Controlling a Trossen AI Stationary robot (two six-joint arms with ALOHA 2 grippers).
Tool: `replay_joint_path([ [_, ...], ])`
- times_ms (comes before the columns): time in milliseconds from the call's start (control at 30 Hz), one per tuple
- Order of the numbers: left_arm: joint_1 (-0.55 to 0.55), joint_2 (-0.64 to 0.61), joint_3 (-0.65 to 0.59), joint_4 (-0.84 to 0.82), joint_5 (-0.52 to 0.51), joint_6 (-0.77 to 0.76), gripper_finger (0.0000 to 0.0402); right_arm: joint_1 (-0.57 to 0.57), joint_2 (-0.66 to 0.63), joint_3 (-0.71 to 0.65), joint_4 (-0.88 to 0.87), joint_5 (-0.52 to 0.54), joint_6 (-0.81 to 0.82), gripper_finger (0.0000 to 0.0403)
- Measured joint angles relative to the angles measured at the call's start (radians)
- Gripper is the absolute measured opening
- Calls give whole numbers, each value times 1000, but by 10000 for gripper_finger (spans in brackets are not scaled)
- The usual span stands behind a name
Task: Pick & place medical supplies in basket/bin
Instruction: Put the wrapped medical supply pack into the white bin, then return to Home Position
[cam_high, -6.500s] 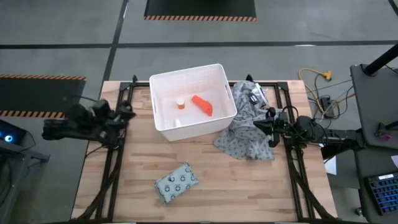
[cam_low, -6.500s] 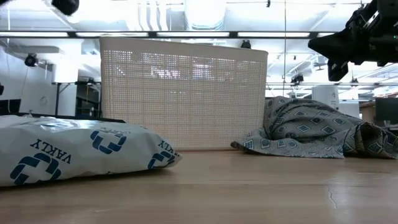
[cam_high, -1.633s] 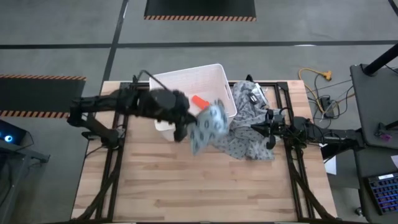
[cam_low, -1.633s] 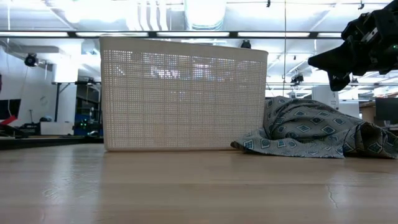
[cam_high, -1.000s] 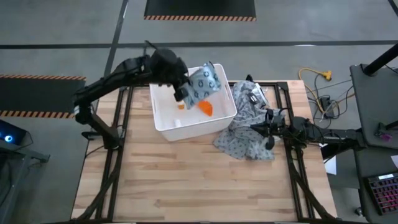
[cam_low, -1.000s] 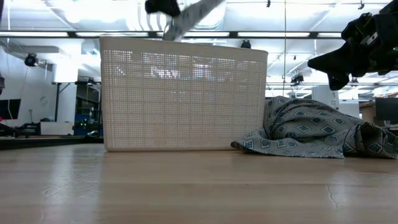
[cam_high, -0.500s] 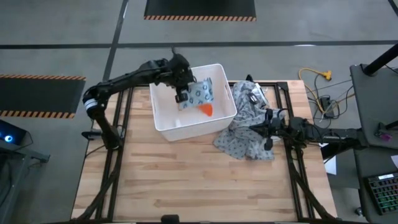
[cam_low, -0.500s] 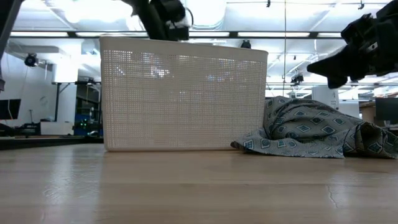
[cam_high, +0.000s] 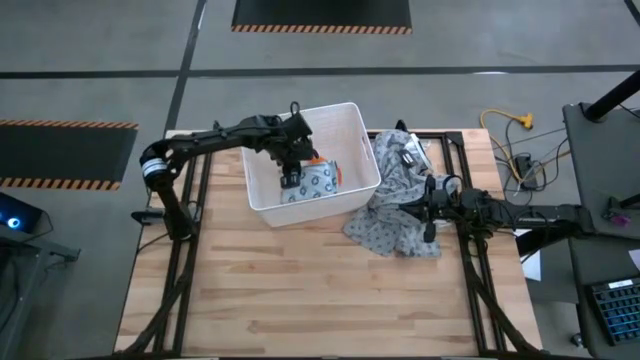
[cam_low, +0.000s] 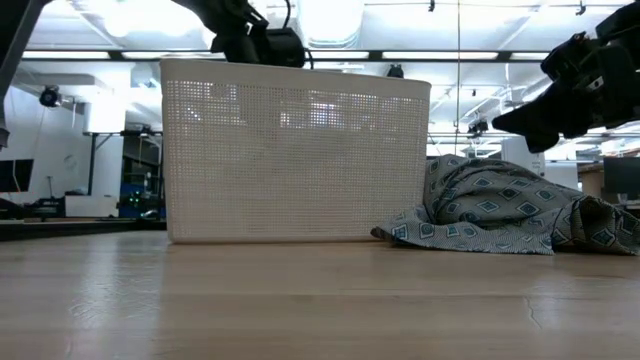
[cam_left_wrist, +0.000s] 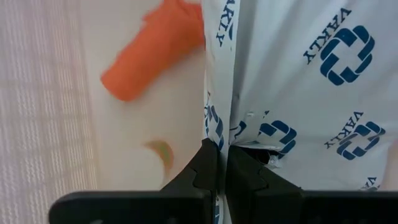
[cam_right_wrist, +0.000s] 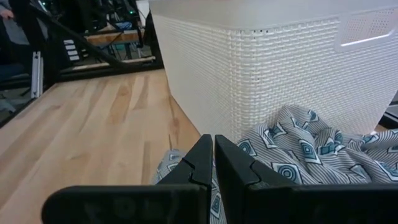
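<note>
**Packet in bin, L jaws clamped on it**

I see L gripper (cam_high: 291, 176) reaching down inside the white bin (cam_high: 262, 130), arm coming in from the bin's left over the rim. L wrist view: its jaws are together, pinching a fold of the packet (cam_left_wrist: 298, 93). Packet is a soft, flat plastic pouch, pale w/ dark blue printed logos and lettering, creased where it is pinched. High view puts the packet (cam_high: 318, 182) on the bin floor, toward the near wall.

Orange-red tapered piece (cam_left_wrist: 152, 51) lies on the smooth white bin floor just beside the packet edge, partly tucked behind it in L wrist view; only a sliver shows in high view (cam_high: 315, 160).

Bin: rectangular, perforated mesh-like walls (cam_low: 295, 150), standing upright on the wood-plank counter (cam_high: 330, 290).

R gripper (cam_high: 430, 205) is over the grey patterned cloth (cam_high: 395, 215), which is crumpled in folds against the bin's right side. R wrist view: jaws together, nothing between them, cloth (cam_right_wrist: 298, 155) just beyond the tips.
</note>
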Motion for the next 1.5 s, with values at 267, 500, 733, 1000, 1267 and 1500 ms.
replay_joint_path([
  [267, 1, 0, -17, -45, 28, -27, 28, 0, 0, 0, 0, 0, 0, 11],
  [500, 1, 0, 20, -91, 68, -87, 164, 0, 0, 0, 0, 0, 0, 11],
  [733, 1, -22, 150, -108, 68, -163, 232, 0, 0, 0, 0, 0, 0, 11],
  [1000, -32, -173, 266, 71, 147, -221, 208, 0, -1, 0, 7, 0, 5, 11],
  [1267, -106, -508, -140, 637, 189, -366, 165, 0, -1, 0, 30, -2, 16, 11],
  [1500, -201, -862, -558, 1023, 148, -457, 122, 0, -2, 0, 30, -2, -34, 11],
])
